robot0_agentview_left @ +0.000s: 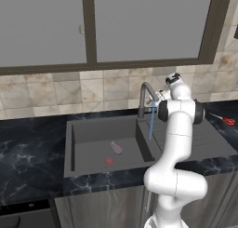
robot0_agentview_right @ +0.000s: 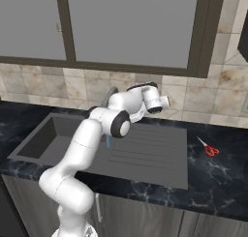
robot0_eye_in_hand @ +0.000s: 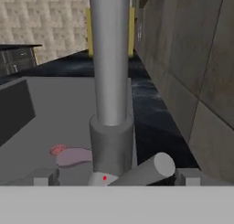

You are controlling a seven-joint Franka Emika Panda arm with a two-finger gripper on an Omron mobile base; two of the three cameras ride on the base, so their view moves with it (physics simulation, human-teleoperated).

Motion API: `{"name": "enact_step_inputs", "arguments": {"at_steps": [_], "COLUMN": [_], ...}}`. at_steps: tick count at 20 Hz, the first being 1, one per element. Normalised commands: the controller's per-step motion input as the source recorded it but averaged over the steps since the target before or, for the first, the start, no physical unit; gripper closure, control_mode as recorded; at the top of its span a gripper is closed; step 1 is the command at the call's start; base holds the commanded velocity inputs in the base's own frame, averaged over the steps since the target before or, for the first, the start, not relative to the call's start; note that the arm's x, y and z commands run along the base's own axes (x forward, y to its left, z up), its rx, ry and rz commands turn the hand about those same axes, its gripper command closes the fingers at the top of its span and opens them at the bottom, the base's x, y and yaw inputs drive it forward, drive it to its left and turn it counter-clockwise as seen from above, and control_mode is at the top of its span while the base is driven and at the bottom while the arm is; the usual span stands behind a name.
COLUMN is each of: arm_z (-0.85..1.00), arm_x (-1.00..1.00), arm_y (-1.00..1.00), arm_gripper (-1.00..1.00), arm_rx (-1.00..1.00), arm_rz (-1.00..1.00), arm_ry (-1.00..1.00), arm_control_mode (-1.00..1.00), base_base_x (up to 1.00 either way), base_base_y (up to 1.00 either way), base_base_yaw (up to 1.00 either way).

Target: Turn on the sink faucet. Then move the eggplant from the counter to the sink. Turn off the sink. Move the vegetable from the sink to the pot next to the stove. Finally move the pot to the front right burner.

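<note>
Eggplant (robot0_agentview_left: 116,148) in sink (robot0_agentview_left: 93,134) — right base view hides it.

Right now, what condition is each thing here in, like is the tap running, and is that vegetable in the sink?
Faucet: on, blue water falling from its spout.
Eggplant: lying in the sink basin.
Gripper: at the faucet's base by the lever; open or shut, can't tell.
Scissors: lying flat on the counter.
</note>
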Motion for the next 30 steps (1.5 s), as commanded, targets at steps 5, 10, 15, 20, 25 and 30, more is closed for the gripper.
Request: {"name": "enact_step_inputs", "arguments": {"at_steps": [5,10,15,20,25,30], "arm_z": [0.32,0.14,-0.20,-0.10,0.03,0.31], "arm_x": [0.00,0.00,0.00,0.08,0.09,-0.39], "arm_y": [0.74,0.51,-0.20,-0.53,-0.54,-0.15], "arm_gripper": [-1.00,-1.00,-1.00,-1.00,-1.00,-1.00], "arm_rx": [-0.03,-0.03,0.00,0.02,0.03,0.01], "arm_rz": [-0.15,-0.09,0.00,0.01,0.00,0.00], "arm_ry": [0.00,0.00,-0.05,-0.07,-0.05,-0.06], "arm_control_mode": [-1.00,-1.00,-1.00,-1.00,-1.00,-1.00], "base_base_x": [0.00,0.00,0.00,0.00,0.00,0.00], "base_base_y": [0.00,0.00,0.00,0.00,0.00,0.00], "base_base_yaw": [0.00,0.00,0.00,0.00,0.00,0.00]}}
